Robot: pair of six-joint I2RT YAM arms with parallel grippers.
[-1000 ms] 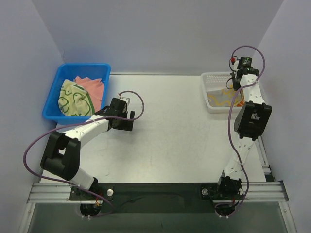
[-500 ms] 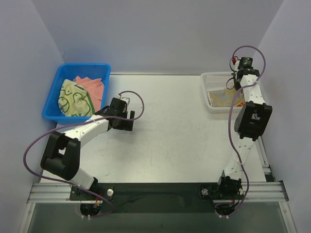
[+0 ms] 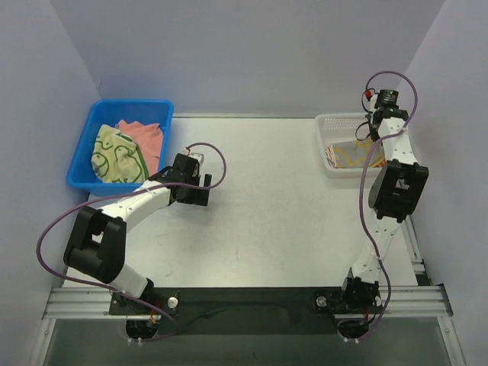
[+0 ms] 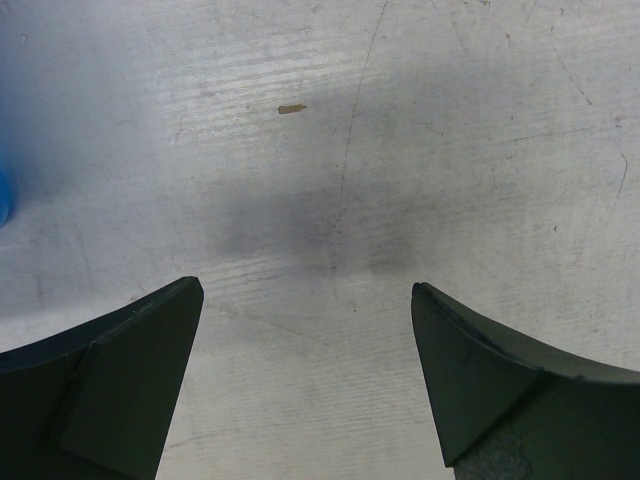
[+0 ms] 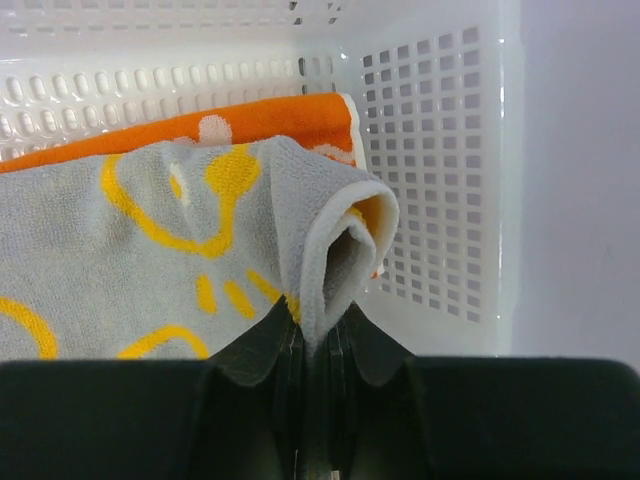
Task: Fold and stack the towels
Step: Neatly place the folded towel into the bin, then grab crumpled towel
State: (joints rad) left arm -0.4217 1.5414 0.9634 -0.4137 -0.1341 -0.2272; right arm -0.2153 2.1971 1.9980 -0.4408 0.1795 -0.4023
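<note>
My right gripper (image 5: 318,335) is shut on a folded edge of the pale towel with yellow duck print (image 5: 150,260). That towel lies on an orange towel with white flowers (image 5: 250,118) inside the white basket (image 5: 440,180). In the top view the right gripper (image 3: 366,134) is over the basket's far right part, with the yellow-print towel (image 3: 347,157) below it. My left gripper (image 4: 305,300) is open and empty just above bare table; in the top view it (image 3: 194,198) is right of the blue bin. A pale green duck towel (image 3: 114,156) and a salmon-pink towel (image 3: 146,136) lie crumpled in the bin.
The blue bin (image 3: 130,104) stands at the far left, its edge just showing in the left wrist view (image 4: 3,195). The white basket (image 3: 334,120) stands at the far right near the wall. Purple cables loop off both arms.
My right gripper has shifted slightly right and back over the basket, drawing the yellow-print towel flatter across it. The left arm has not moved.
</note>
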